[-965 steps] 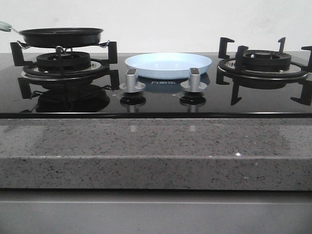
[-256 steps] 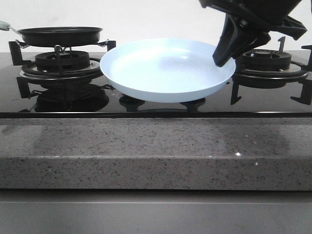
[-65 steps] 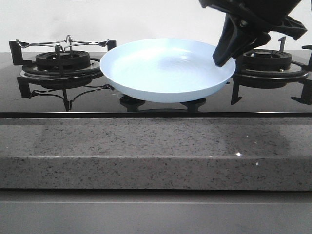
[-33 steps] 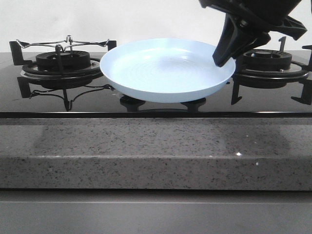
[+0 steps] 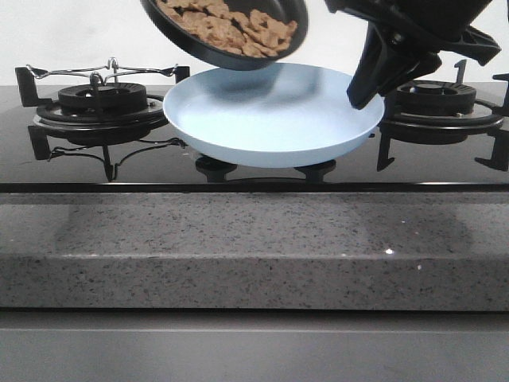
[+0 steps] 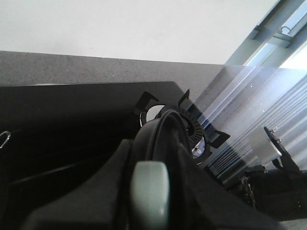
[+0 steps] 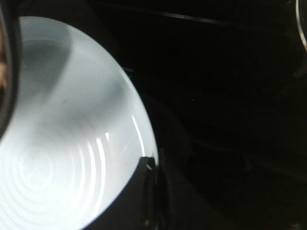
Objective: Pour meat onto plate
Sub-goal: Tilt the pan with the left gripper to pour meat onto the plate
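The pale blue plate (image 5: 274,119) hangs tilted above the stove middle, empty; my right gripper (image 5: 362,91) is shut on its right rim. It also shows in the right wrist view (image 7: 62,143), pinched by the right gripper (image 7: 149,191). The black frying pan (image 5: 227,32) hangs tilted over the plate's far left part, with the meat (image 5: 231,28) heaped inside it. In the left wrist view my left gripper (image 6: 151,184) is shut on the pan's pale grey-green handle (image 6: 149,191). The left gripper is out of the front view.
The left burner (image 5: 99,99) with its wire rack stands bare. The right burner (image 5: 437,99) is behind my right arm and also shows in the left wrist view (image 6: 192,129). Two stove knobs (image 5: 215,167) sit under the plate. A grey granite counter edge (image 5: 254,247) runs in front.
The pan with the meat has been lifted off the left burner and now hangs tilted over the plate. The plate has been lifted off the stove and tilted by my right gripper.
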Available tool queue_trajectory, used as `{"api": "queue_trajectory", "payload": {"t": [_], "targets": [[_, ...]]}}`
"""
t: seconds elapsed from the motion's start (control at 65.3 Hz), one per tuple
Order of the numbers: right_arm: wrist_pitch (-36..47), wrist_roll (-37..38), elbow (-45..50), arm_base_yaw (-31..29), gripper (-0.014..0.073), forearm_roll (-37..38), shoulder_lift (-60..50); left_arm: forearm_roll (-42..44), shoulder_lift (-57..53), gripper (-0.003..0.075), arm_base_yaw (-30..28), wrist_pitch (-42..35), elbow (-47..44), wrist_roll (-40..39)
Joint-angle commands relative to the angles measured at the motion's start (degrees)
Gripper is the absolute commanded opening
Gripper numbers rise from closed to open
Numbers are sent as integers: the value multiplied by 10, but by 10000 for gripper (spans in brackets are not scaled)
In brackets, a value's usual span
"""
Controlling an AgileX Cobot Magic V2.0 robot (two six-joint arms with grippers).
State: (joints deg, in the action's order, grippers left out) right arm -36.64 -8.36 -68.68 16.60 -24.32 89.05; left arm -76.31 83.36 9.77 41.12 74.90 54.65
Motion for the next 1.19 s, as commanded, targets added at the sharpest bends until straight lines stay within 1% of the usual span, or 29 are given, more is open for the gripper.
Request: {"api": "queue_trajectory", "payload": {"t": [0.0,0.184,0.413,0.719,0.949,1.179], "targets": [[23,-6,-15,-1,-59,-11,-20,-42,-35,-20,15,-31,21,36],[23,-6,-15,-1,-59,-11,-20,-39,-59,-20,31,-32,29,135],[23,-6,-15,-1,-59,-11,-20,-27,-84,-20,56,-32,29,233],[23,-6,-15,-1,-59,-11,-20,-11,-84,-20,91,-14,29,336],[23,-6,-15,-1,-59,-11,-20,-6,-84,-20,92,32,29,439],[23,-6,-15,-1,-59,-11,-20,-5,-84,-20,92,52,29,556]]}}
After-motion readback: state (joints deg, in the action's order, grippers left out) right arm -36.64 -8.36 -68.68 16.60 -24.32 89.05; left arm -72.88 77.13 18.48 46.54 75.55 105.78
